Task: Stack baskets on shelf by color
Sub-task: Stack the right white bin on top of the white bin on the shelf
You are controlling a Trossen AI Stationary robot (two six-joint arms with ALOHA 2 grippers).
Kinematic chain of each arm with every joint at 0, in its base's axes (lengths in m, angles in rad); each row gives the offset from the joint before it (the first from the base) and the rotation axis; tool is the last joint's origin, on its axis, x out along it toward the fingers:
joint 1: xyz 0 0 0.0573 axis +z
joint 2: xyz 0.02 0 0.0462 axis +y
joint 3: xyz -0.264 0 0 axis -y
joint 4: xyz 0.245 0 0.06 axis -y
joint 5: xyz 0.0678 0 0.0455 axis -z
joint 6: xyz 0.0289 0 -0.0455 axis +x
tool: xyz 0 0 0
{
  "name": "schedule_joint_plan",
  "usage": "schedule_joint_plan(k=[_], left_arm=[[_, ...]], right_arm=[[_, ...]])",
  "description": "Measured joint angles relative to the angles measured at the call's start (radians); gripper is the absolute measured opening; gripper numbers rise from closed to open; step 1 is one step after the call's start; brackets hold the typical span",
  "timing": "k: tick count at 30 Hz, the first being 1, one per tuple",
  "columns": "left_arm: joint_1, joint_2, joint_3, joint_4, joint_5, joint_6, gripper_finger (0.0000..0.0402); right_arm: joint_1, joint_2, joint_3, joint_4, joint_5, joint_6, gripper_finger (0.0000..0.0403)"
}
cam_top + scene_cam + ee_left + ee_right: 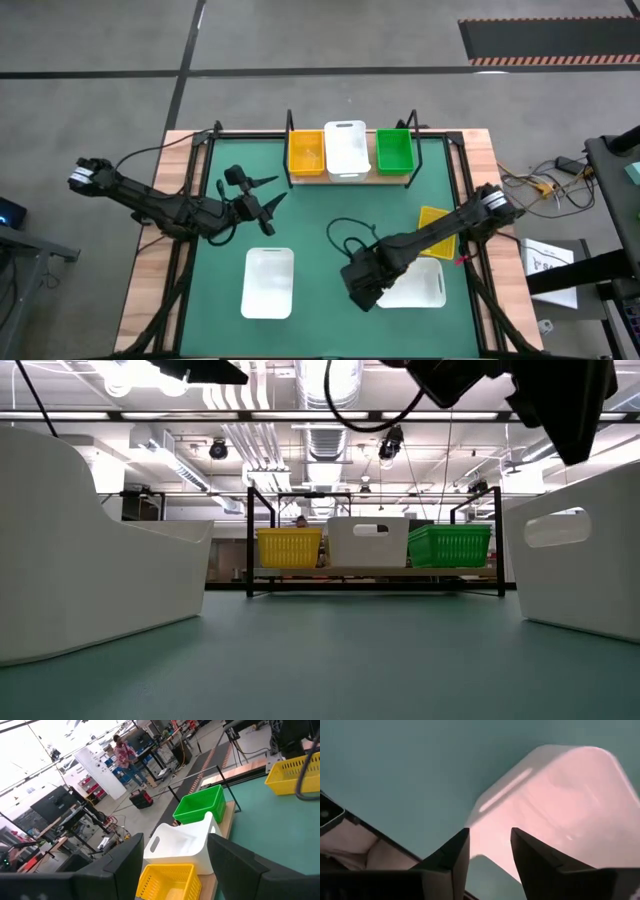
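Right gripper (362, 290) poised over the near rim of a white basket (418, 285) on the green mat (320, 215), jaws parted, astride the rim but not clamped. Left gripper (262, 208) hanging open in mid-table, aimed at the shelf (350, 178), which holds yellow, white and green stacks. Risk, judged: thin rim slipping or basket tipping if pinched off-centre. Second white basket (268, 283) and loose yellow basket (436, 218) plain from above; right wrist view alone showing fingers (447, 857) straddling the wall
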Motion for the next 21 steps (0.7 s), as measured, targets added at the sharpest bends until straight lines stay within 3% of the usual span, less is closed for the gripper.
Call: schedule_joint_plan(k=[11,21], left_arm=[[0.000,0.005,0.000,0.001,-0.001,0.010,0.0203],[0.000,0.005,0.000,0.001,-0.001,0.019,0.0203]], right_arm=[[0.013,0.084,-0.002,0.005,0.028,0.020,0.0184],[0.029,0.109,-0.005,0.046,0.129,0.046,0.0154]])
